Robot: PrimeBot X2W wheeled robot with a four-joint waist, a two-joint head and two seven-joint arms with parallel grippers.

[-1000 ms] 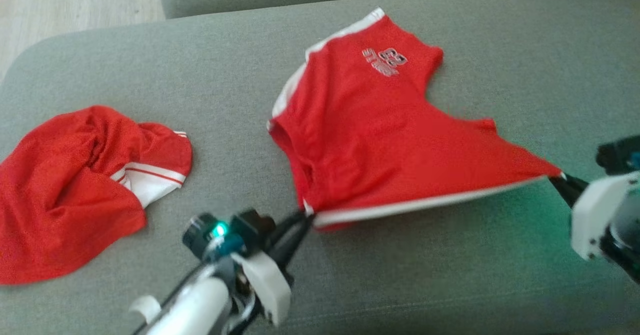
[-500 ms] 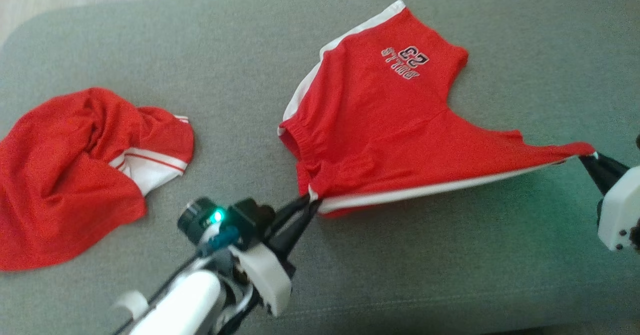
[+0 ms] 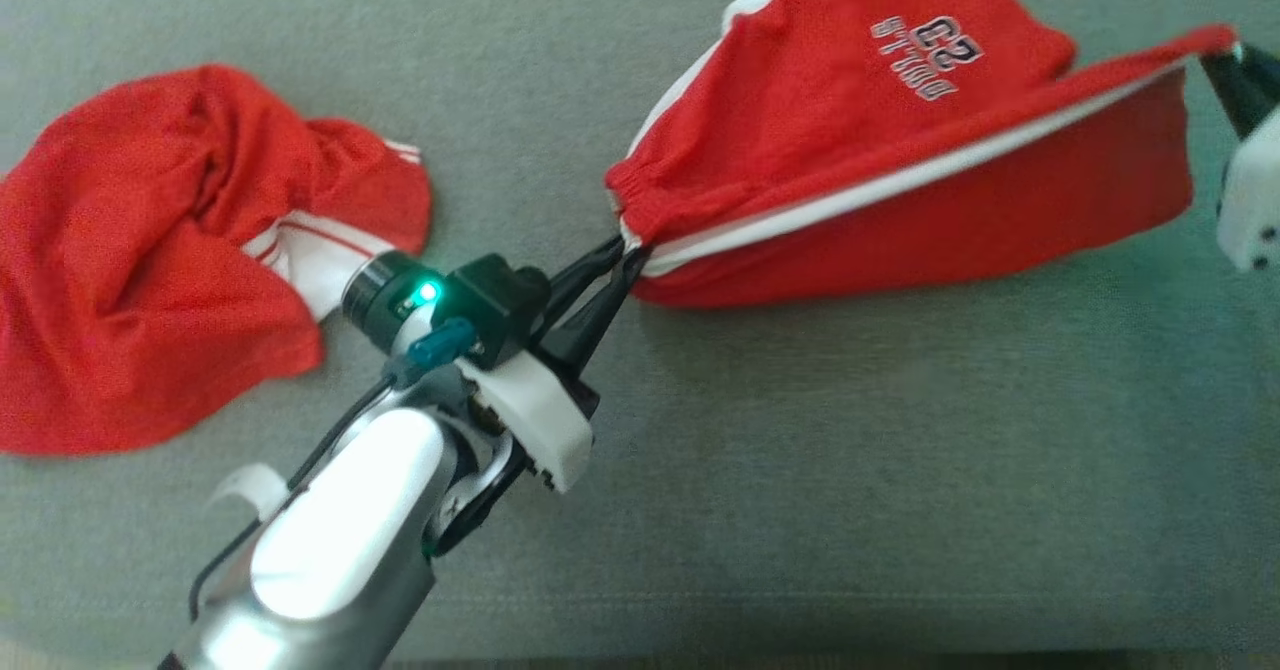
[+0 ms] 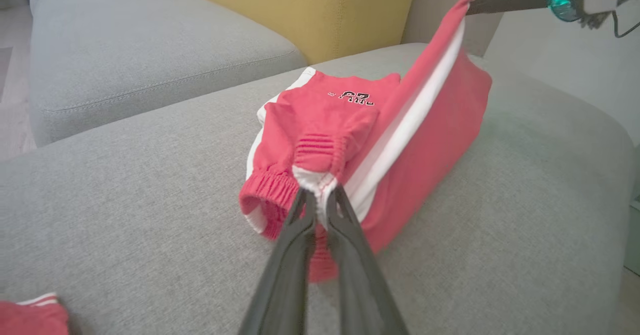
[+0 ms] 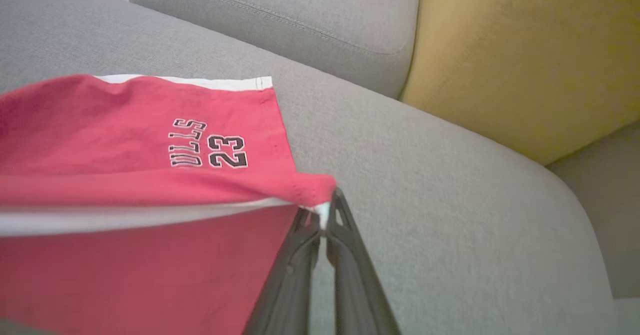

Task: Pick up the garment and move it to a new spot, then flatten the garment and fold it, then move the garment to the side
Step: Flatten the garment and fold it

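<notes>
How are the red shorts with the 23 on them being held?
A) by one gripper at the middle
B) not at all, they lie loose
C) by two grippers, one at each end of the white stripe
C: the left gripper pinches the waistband end and the right gripper pinches the far corner of the red shorts.

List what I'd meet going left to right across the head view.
crumpled red garment → left gripper, pinching the waistband corner → red shorts → right gripper, pinching the far corner
</notes>
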